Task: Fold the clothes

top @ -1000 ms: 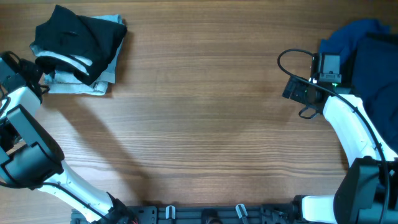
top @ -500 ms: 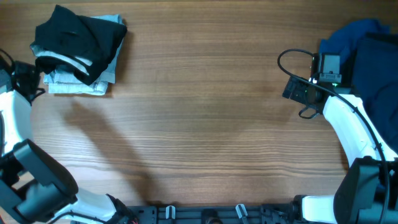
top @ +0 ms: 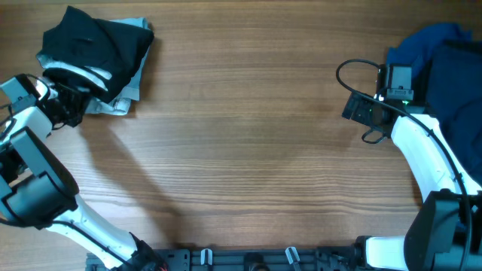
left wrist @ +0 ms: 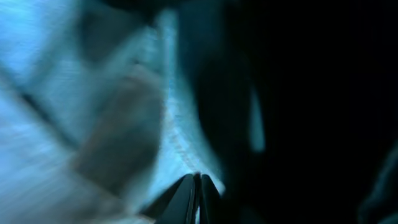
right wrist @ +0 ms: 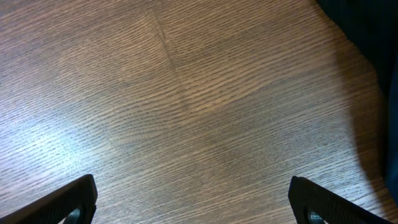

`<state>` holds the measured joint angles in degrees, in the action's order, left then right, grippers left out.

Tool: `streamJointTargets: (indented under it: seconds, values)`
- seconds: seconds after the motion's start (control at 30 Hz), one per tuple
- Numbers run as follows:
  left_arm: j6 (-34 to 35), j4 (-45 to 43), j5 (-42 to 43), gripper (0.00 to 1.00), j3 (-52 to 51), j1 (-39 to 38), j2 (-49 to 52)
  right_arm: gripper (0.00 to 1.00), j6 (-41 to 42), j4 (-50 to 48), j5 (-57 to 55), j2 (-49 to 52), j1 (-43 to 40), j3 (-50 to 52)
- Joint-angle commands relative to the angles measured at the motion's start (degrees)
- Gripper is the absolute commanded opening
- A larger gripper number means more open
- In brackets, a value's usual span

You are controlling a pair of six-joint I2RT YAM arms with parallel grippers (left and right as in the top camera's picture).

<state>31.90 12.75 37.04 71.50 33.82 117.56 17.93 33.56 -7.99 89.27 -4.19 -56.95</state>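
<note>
Shorts (top: 94,45) and pale blue cloth (top: 113,108) just ahead of left end effector (left wrist: 198,193), jaws together. Right end effector (right wrist: 193,202) spread wide above tabletop (top: 248,150), dark blue clothes (top: 444,60) at its right.

A brown wood-grain table (top: 241,135) fills the view.

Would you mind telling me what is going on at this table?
It is a folding job. The left gripper, shut, is at the edge of the left-hand pile, black shorts on a pale blue garment; whether it pinches cloth is unclear. The right gripper hangs open over bare table beside the dark blue garments, touching nothing.
</note>
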Motion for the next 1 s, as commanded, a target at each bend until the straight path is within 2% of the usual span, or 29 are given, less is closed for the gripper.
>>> streamJointTargets:
  seconds: [0.0, 0.37, 0.67, 0.8, 0.97]
  values:
    - [-3.39, -0.61, 10.14, 0.04, -0.48, 0.00, 1.36, 1.00, 0.11, -0.11, -1.05, -0.57, 0.04, -0.46]
    - [-3.39, -4.46, 11.06, 0.04, -0.46, 0.22, -1.03, 1.00, 0.11, -0.11, -1.05, -0.57, 0.04, -0.46]
    - [-3.43, -5.11, 1.18, 0.04, -0.70, -1.92, -0.39, 1.00, 0.09, -0.11, -1.05, -0.57, 0.04, -0.46]
    - [-3.39, -5.60, 1.60, 0.04, -0.70, -4.28, -0.39, 1.00, 0.11, -0.11, -1.05, -0.57, 0.04, -0.46]
    - [-1.97, -5.88, 6.93, 0.04, -0.70, -8.28, -0.39, 1.00, 0.11, -0.11, -1.05, -0.57, 0.04, -0.46]
